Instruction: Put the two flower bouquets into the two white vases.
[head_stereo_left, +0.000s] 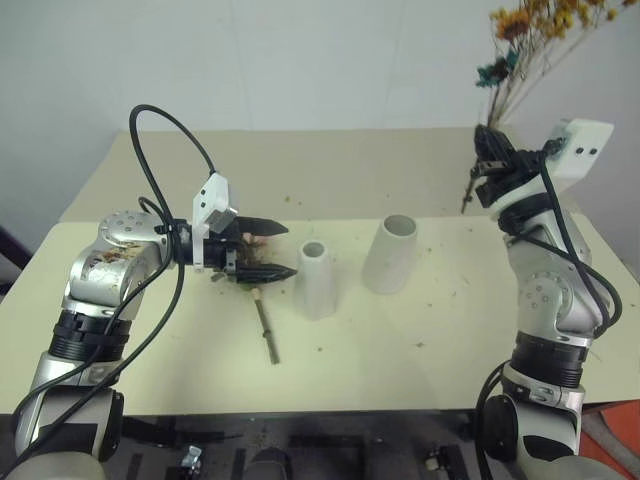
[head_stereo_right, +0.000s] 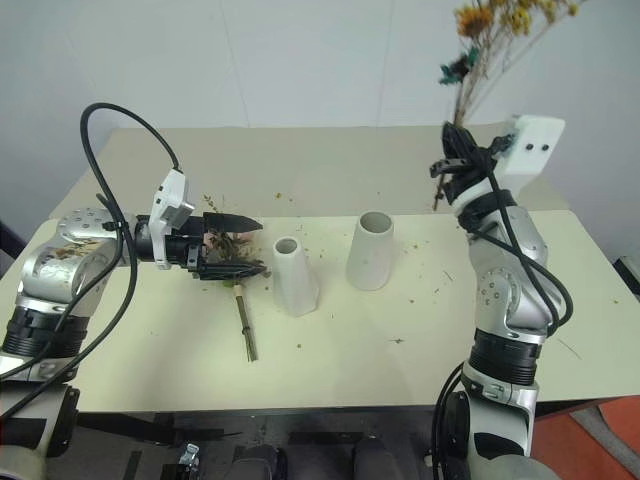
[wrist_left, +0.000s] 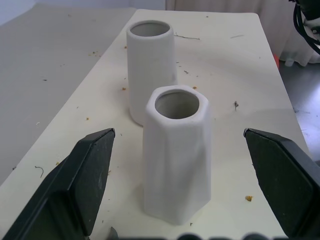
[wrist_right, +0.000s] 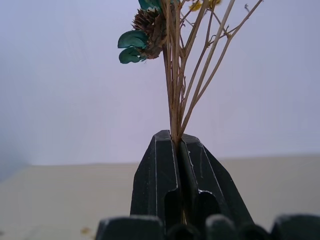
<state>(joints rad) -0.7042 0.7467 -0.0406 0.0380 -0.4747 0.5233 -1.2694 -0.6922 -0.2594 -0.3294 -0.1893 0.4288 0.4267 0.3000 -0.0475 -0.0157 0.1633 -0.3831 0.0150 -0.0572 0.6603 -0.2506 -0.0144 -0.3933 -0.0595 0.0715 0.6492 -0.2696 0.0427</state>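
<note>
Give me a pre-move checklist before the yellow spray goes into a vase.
1. Right gripper shut on the yellow-orange bouquet: ok.
2. Stems held upright above the table: ok.
3. Wider vase upright, mouth open: ok.
4. Slimmer vase upright, mouth open: ok.
5. Left gripper open, slimmer vase just beyond its fingertips, not touching: ok.
6. Stem ends below the right gripper free of tangles: cannot tell.
</note>
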